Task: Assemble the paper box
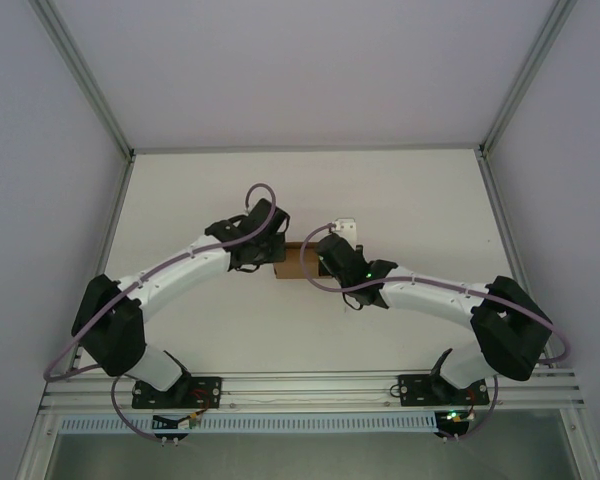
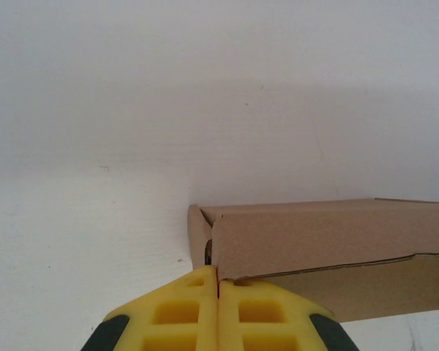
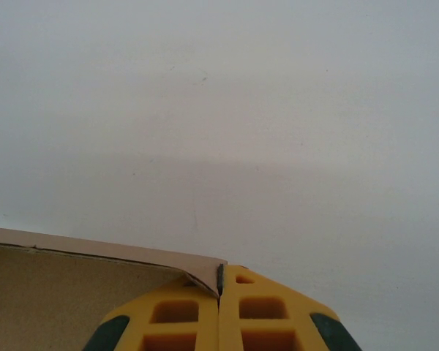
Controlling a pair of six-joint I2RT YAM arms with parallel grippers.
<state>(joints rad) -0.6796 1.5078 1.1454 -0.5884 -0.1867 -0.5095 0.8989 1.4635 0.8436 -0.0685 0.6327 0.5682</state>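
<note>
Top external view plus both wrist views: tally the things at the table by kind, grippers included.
paper box: 1
grippers: 2, the left gripper and the right gripper, each shut with its tips at a corner of the box
total: 3

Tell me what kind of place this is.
Most likely an enclosed robot test cell in a lab: a plain white table, blank panels held in an aluminium frame, a mounting rail along the near edge, and a paper box as workpiece.
</note>
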